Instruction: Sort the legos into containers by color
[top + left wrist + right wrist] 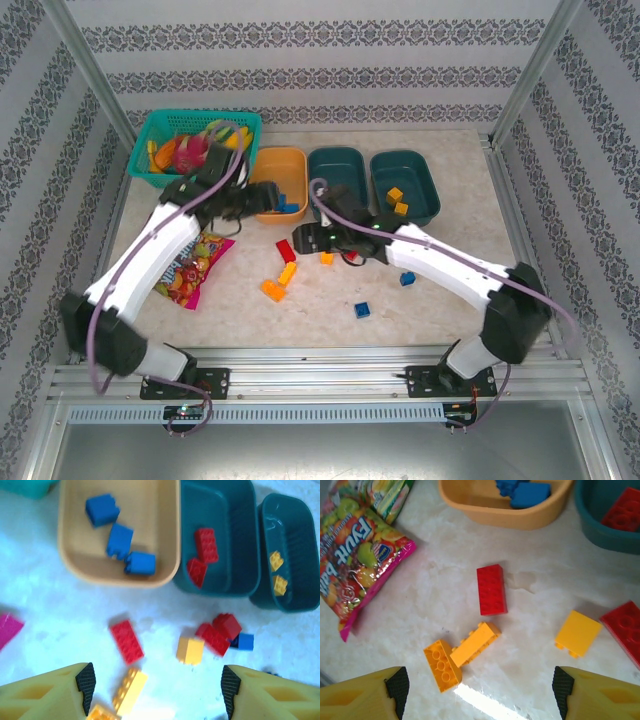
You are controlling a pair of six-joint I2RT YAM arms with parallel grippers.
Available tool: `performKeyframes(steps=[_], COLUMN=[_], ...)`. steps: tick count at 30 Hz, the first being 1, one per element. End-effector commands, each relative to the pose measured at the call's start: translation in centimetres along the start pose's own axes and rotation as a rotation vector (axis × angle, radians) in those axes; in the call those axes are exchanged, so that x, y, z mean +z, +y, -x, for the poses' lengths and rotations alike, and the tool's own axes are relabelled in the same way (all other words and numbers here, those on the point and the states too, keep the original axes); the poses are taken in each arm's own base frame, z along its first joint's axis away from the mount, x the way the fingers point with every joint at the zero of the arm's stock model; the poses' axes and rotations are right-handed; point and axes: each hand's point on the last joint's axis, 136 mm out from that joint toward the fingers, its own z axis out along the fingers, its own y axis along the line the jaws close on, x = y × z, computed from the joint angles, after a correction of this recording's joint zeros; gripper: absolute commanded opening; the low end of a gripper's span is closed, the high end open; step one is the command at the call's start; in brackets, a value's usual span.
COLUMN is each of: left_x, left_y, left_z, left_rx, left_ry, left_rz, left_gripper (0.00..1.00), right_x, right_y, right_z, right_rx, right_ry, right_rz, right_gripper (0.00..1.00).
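The orange container (280,172) holds three blue legos (120,540). The middle teal container (335,172) holds two red legos (206,544), and the right teal container (405,185) holds two yellow ones (398,200). Loose on the table lie three red legos (492,589), a long yellow lego (475,644) touching an orange one (441,665), a small yellow one (578,633) and two blue ones (362,310). My left gripper (157,685) hovers open and empty near the orange container's front. My right gripper (480,690) is open and empty above the yellow pair.
A teal mesh basket (195,148) of toy fruit stands at the back left. A pink snack bag (195,265) lies under the left arm. Metal frame posts rise at the table's back corners, and a rail runs along the near edge.
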Motion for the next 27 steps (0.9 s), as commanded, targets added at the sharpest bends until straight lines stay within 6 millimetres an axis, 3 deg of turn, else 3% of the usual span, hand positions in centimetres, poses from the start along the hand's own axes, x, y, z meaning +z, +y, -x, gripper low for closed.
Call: performKeyframes(steps=[1,3,7,10,19,23,27], left_x=[-0.1,-1.1,-2.6,-3.4,-4.5,-4.9,-5.0], left_y=[2.4,4.0,6.5,8.0,8.8,8.7,8.5], left_z=[-4.2,-6.8,-11.2,-13.2,-14.0,-13.8,-13.7], left_rx=[-0.119,-0.148,-0.200,-0.244,-0.272,-0.269,-0.270], left_ry=[0.011,0.008,0.018,0.006,-0.019,-0.022,-0.025], left_rz=[-0.037,-0.050,-0.079,-0.081,-0.077,-0.081,-0.086], left_gripper=[0.79,0.87,0.89,0.89,0.89,0.89,0.88], right_x=[2.5,4.3,7.8,10.3,15.6,17.0,17.9], right_y=[-0.2,0.1,0.2,-0.2,-1.8,-2.7,-2.8], right_z=[-0.3,-0.6,-1.1,-1.4,-2.4,-2.6,-2.8], right_rx=[-0.127,-0.157,-0.192,-0.214,-0.275,-0.283,-0.277], right_ry=[0.037,0.079,0.144,0.184,0.290,0.322,0.331], right_rz=[-0.132,-0.170,-0.228,-0.263,-0.363,-0.398,-0.381], right_gripper=[0.78,0.78,0.77,0.76,0.71,0.64,0.50])
